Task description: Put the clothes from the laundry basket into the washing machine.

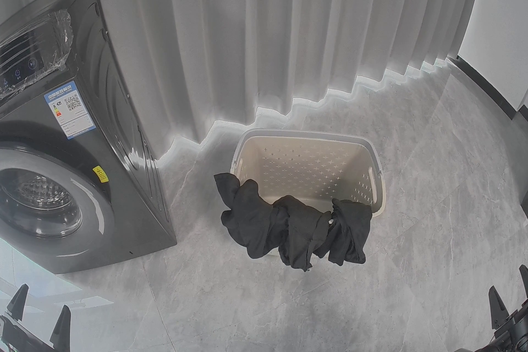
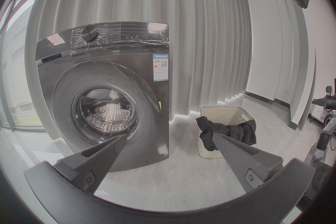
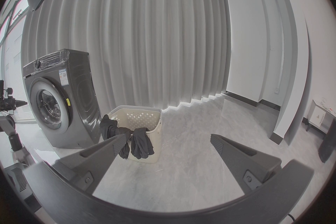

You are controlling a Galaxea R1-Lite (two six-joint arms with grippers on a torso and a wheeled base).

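A grey tiled floor [image 1: 429, 237] ran before a white curtain [image 1: 286, 12]. At far left, the left gripper [image 2: 169, 138] hung wide open and empty near the washing machine [image 1: 71, 160]. Further right, dark clothes [image 1: 291, 229] draped over the near rim of the laundry basket [image 1: 308, 134]. The right gripper [image 3: 168, 139] gaped wide, empty.

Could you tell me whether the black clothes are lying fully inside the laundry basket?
No, the black clothes are draped over the near rim of the laundry basket, hanging outside it.
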